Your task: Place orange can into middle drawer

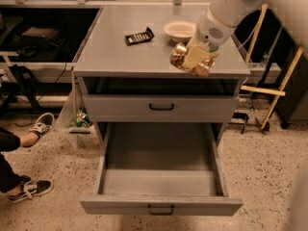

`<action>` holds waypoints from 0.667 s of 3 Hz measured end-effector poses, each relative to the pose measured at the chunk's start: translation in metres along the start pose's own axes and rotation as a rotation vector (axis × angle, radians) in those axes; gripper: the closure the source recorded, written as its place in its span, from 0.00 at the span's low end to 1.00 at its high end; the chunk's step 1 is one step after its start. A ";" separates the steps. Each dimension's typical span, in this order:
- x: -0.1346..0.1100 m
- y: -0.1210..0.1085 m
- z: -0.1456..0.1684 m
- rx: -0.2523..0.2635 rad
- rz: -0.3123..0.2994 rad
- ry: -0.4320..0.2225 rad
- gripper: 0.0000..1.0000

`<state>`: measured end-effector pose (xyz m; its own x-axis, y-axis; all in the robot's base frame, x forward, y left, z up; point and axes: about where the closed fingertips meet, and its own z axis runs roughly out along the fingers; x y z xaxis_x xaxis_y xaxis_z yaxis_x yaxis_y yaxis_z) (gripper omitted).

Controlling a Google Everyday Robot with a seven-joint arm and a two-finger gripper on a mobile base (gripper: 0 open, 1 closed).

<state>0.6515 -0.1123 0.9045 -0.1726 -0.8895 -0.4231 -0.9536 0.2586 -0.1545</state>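
My gripper hangs from the white arm coming in at the top right and is shut on the orange can, a shiny, dented gold can. It holds the can just above the front right part of the grey cabinet top. The middle drawer is pulled wide open below, with a low face panel and a small black handle, and its box is empty. The can is above and behind the open drawer, slightly right of its middle.
A closed grey drawer with a taller face sits above the open one. A white bowl and a black packet lie on the cabinet top. A person's sneakers are at the left and a wooden frame at the right.
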 end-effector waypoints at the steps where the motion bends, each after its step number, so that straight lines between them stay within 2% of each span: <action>1: -0.012 0.055 -0.057 0.080 -0.074 -0.138 1.00; 2: 0.028 0.079 -0.055 0.064 -0.028 -0.114 1.00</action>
<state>0.5577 -0.1380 0.9296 -0.1134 -0.8490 -0.5161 -0.9394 0.2607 -0.2225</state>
